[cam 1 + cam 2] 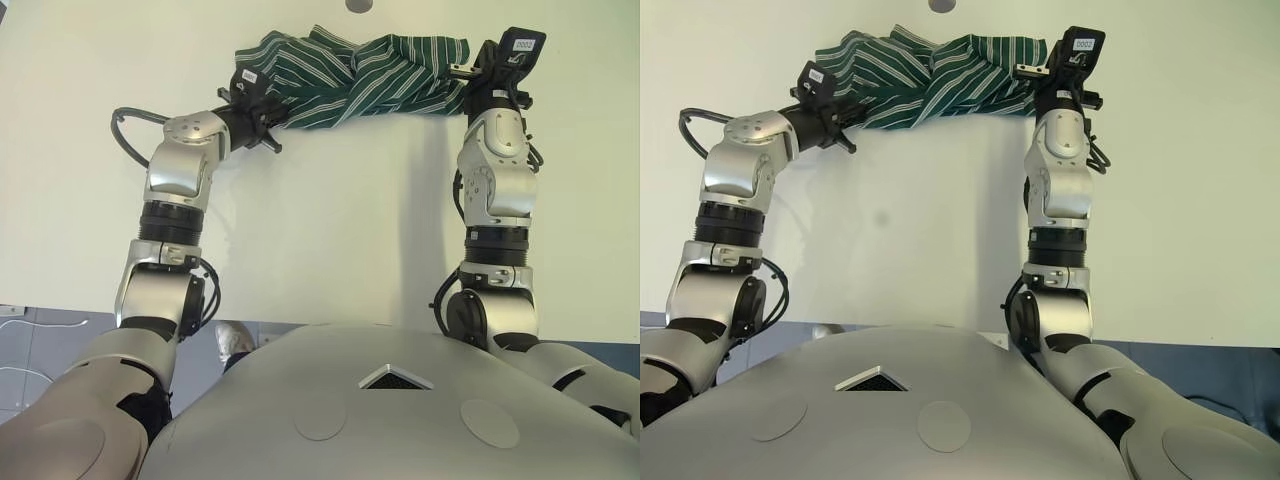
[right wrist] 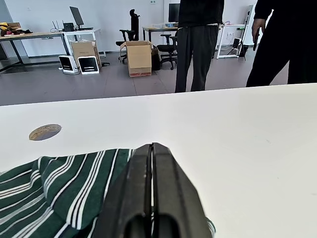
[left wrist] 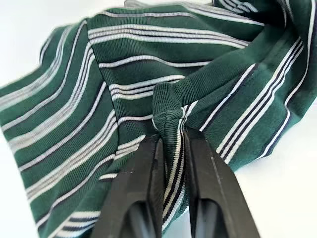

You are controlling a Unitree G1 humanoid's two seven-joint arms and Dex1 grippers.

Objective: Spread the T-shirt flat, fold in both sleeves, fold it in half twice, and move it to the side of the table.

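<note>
The green T-shirt [image 1: 350,80] with white stripes lies bunched in a long roll on the far part of the white table [image 1: 330,230]. It stretches between my two grippers. My left gripper [image 1: 262,122] is at its left end, and in the left wrist view its black fingers [image 3: 143,168] are shut on a pinched fold of the cloth [image 3: 168,114]. My right gripper [image 1: 466,73] is at the shirt's right end. There its fingers [image 2: 143,173] are pressed together, with striped cloth [image 2: 64,193] spreading out from under them.
A round grey grommet [image 2: 44,132] sits in the tabletop just beyond the shirt. The table's far edge [image 2: 198,91] runs behind it, with an office floor, boxes and chairs beyond. Bare tabletop lies between the shirt and me and to both sides.
</note>
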